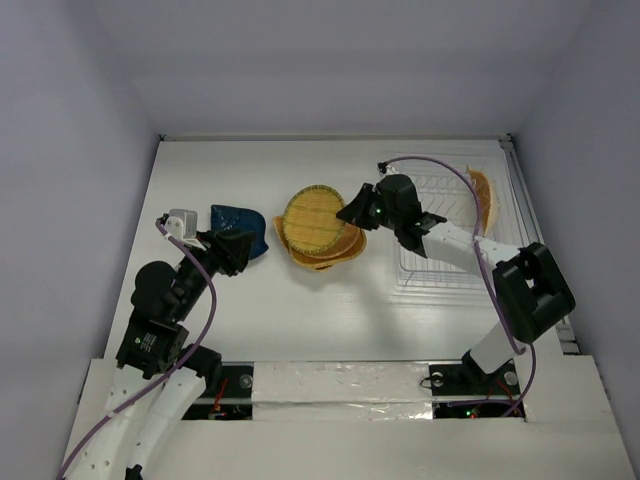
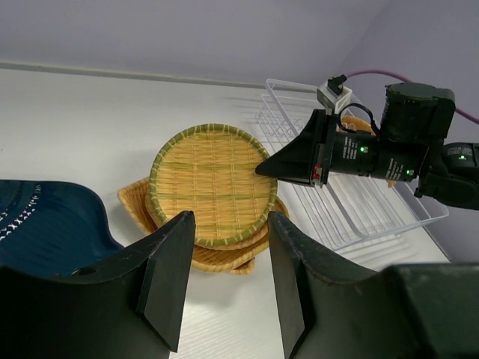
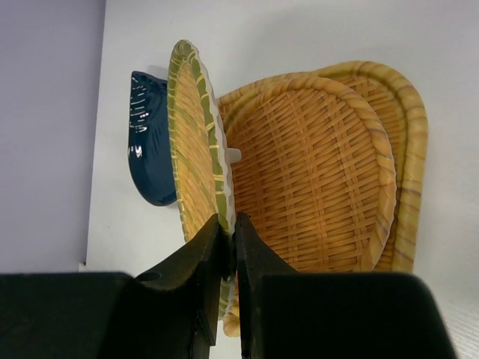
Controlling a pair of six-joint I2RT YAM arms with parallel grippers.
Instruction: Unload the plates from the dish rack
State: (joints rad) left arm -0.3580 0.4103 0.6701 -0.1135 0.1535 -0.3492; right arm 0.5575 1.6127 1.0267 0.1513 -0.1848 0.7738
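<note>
Round plate (image 1: 315, 220): woven, green ribbed rim, tilted over mid-desk (image 1: 300, 330), left of the dish rack (image 1: 440, 262), above two stacked orange plates (image 3: 329, 172). Whether it touches them cannot be told.

Handling, judged: light, stiff, rough weave, unlikely to slip. Take it by the thin rim.

Right claw (image 3: 230, 224): pinching that rim.

Left claw (image 2: 228, 224): spread, empty, beside the blue plate (image 1: 240, 228) at left.

Remaining plate (image 1: 483, 195): orange, at the rack's far right. Its shape is unclear, partly hidden by cable.

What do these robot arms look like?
The left arm and right arm are white segments with bulky black joints. The left gripper and right gripper are black, each with two wedge-shaped fingers. Purple cables trail along both; green lights dot the right.
</note>
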